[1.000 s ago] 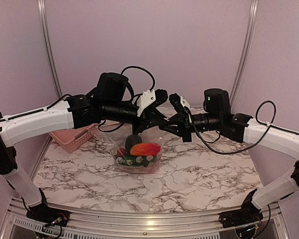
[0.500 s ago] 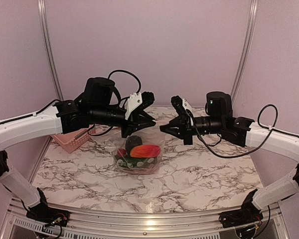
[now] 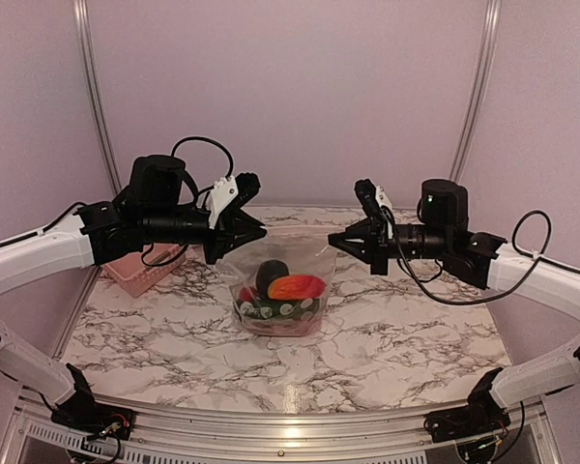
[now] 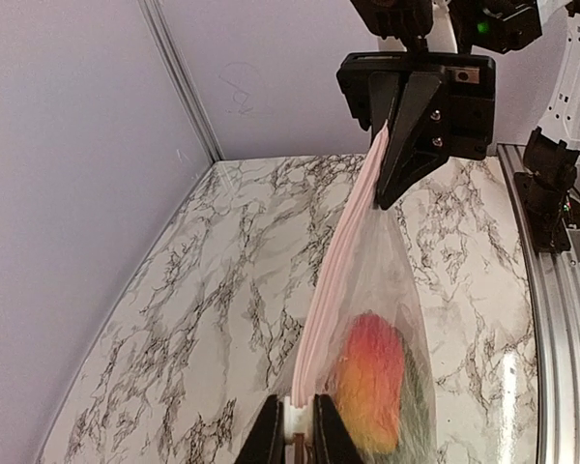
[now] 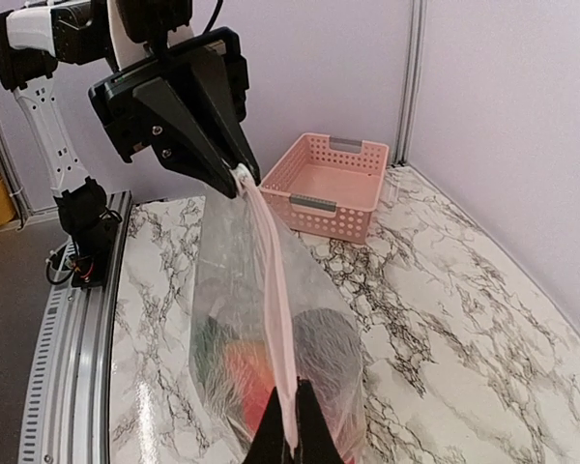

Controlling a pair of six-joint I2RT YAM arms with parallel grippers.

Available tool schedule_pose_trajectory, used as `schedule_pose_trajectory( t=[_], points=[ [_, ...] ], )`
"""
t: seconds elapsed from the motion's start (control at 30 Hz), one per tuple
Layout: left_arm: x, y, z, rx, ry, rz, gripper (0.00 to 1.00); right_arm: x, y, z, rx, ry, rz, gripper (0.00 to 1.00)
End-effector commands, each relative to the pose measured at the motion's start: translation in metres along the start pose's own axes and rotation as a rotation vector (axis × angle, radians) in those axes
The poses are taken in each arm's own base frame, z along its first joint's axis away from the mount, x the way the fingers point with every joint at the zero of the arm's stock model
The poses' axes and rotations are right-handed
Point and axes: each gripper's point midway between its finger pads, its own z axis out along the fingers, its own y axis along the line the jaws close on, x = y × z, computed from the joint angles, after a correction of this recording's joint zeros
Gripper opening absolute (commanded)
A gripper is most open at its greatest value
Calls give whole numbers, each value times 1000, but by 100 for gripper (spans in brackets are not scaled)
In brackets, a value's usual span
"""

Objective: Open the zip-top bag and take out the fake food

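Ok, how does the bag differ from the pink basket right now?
The bag is clear and floppy; the basket is pink, stiff and slatted. The bag hangs by its zip strip, its ends pinched by the left gripper and the right gripper; the basket sits untouched on the table. The bag holds toy food; the basket looks empty. Both are containers.

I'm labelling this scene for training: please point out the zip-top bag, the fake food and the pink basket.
zip-top bag (image 4: 336, 261), left wrist view, on its whitish zip strip.
fake food (image 3: 295, 286), top view, on the orange-red piece.
pink basket (image 5: 333, 220), right wrist view, on its near wall.
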Motion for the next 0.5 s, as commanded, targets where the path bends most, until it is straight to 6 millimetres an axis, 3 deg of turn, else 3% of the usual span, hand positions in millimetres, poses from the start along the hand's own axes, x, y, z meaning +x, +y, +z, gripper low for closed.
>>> schedule_pose_trajectory(
  t=[0.0, 0.2, 0.47],
  points=[
    [15, 26, -19, -115, 42, -29, 11, -12, -15, -18, 91, -37, -6, 0],
    [24, 40, -37, -178, 44, -40, 11, -4, -21, -28, 152, -30, 11, 0],
    [40, 44, -53, -199, 61, -59, 13, 5, -25, -39, 224, -22, 31, 0]
  ],
)
